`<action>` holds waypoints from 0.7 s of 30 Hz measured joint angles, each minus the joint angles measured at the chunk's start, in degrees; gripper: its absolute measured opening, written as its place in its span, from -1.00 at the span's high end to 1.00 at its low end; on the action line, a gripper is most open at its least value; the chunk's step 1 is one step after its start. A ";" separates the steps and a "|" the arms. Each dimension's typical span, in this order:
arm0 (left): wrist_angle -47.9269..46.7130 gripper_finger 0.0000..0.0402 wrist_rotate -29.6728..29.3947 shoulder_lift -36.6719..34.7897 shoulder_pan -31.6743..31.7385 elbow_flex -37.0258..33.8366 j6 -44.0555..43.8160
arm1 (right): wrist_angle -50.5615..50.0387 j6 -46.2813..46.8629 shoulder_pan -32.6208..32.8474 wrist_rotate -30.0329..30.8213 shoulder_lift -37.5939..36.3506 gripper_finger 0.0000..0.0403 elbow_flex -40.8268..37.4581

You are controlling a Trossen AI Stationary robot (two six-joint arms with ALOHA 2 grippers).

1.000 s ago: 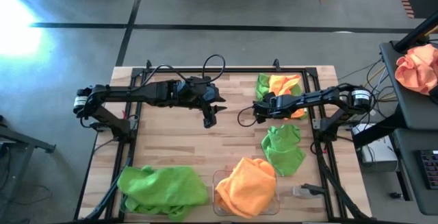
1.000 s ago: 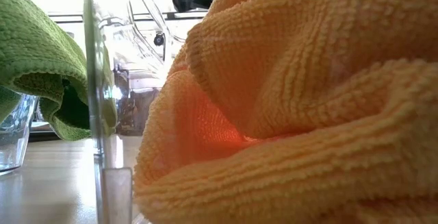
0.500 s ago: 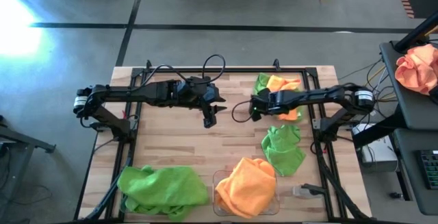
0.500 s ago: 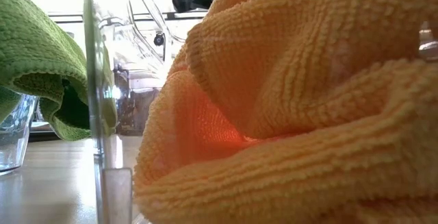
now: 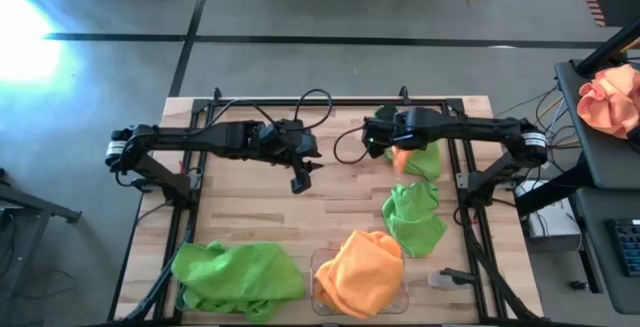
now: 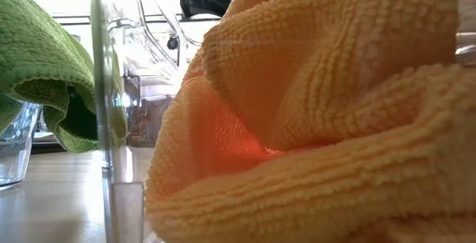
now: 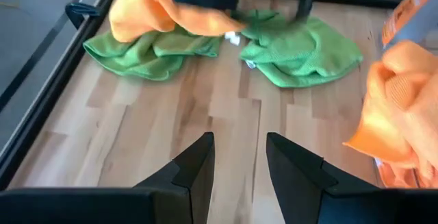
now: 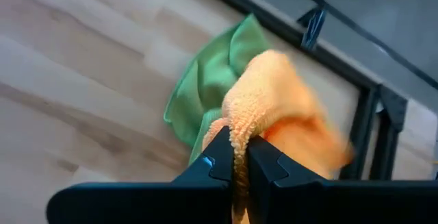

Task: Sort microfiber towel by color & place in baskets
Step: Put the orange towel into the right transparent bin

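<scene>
The right end effector [image 8: 234, 157] is pinched tight on a fuzzy bright orange microfiber towel [image 8: 277, 111], which hangs bunched from it above a crumpled lime green towel [image 5: 425, 160] near the far right corner of the pale wooden bench [image 5: 250, 207]. The left end effector [image 5: 300, 179] hovers over the bench's bare middle, fingers parted, holding nothing.

Another green towel [image 5: 413, 217] lies just nearer along the right side. At the near edge, a clear plastic rectangular basket [image 5: 318, 259] holds a heaped orange towel [image 5: 360, 272]; beside it a wide green towel [image 5: 238, 277] spreads lengthwise along the edge, hiding whatever is under it.

Grey concrete floor surrounds the bench; a peach-orange cloth bundle [image 5: 610, 99] rests on a dark side table [image 5: 598, 157] to the right.
</scene>
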 joint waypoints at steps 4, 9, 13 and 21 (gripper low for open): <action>-2.98 0.41 0.01 -0.80 -0.35 0.00 -1.10 | -5.48 -0.15 0.85 1.18 0.00 0.96 7.11; -8.14 0.41 -1.54 -2.63 -0.35 0.00 -2.12 | -10.90 -0.13 2.15 1.21 0.00 0.96 14.51; -11.94 0.41 -4.71 -3.76 -0.35 0.00 -2.70 | -13.02 1.11 4.37 1.21 0.00 0.96 19.25; -15.80 0.41 -6.62 -4.23 -0.32 0.00 -2.55 | -13.37 4.60 13.01 1.21 0.00 0.96 25.73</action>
